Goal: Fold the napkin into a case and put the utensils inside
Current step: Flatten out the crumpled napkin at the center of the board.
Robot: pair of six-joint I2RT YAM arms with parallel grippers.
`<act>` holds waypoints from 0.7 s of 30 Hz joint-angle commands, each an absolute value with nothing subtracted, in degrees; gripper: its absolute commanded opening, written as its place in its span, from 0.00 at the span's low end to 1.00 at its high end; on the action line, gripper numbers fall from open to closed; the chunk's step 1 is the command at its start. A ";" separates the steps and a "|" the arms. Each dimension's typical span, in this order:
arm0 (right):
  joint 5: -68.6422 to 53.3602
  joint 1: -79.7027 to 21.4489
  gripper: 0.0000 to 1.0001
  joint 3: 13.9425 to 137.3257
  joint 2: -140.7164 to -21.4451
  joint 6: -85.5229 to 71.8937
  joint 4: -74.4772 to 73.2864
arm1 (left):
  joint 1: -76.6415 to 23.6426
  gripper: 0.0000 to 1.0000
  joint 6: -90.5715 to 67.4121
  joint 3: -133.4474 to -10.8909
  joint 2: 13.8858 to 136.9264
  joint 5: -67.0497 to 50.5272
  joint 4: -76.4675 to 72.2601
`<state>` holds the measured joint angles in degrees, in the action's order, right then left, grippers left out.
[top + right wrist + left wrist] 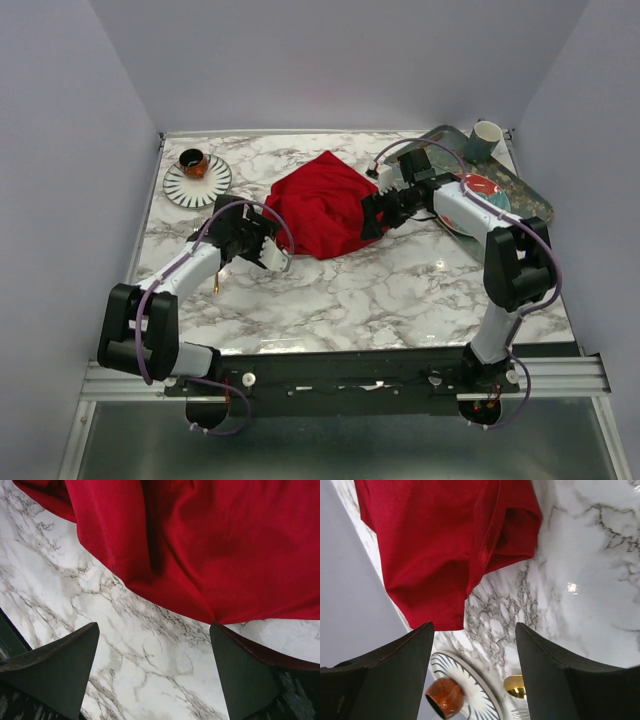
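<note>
The red napkin point(320, 205) lies crumpled in a loose heap at the table's middle back, not in strip form. It fills the top of the left wrist view point(435, 545) and of the right wrist view point(210, 540). My left gripper point(272, 250) is open and empty, just left of the napkin's near corner point(474, 630). My right gripper point(372, 215) is open and empty at the napkin's right edge, over bare marble point(154, 630). The gold spoon point(515, 686) and the fork tines point(520, 714) show low between the left fingers. A gold handle tip point(216, 286) shows under the left arm.
A striped plate point(210, 185) with a brown cup point(193, 162) sits at the back left, also in the left wrist view point(470, 690). A dark tray point(525, 195) at the back right holds a mug point(486, 138) and a red patterned plate point(482, 186).
</note>
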<state>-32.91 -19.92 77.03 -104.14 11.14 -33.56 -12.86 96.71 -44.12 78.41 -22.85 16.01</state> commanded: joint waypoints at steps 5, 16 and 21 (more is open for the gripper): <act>-35.24 -20.39 1.00 79.98 -107.22 10.72 -34.72 | -13.71 0.69 102.74 -43.41 84.63 -18.90 3.00; -34.19 -21.27 0.96 81.74 -111.71 11.25 -34.54 | -14.85 0.24 98.44 -44.30 85.97 -17.75 -2.20; -33.49 -21.36 0.65 82.62 -111.80 10.81 -34.54 | -15.90 0.00 94.32 -46.22 81.66 -18.37 5.26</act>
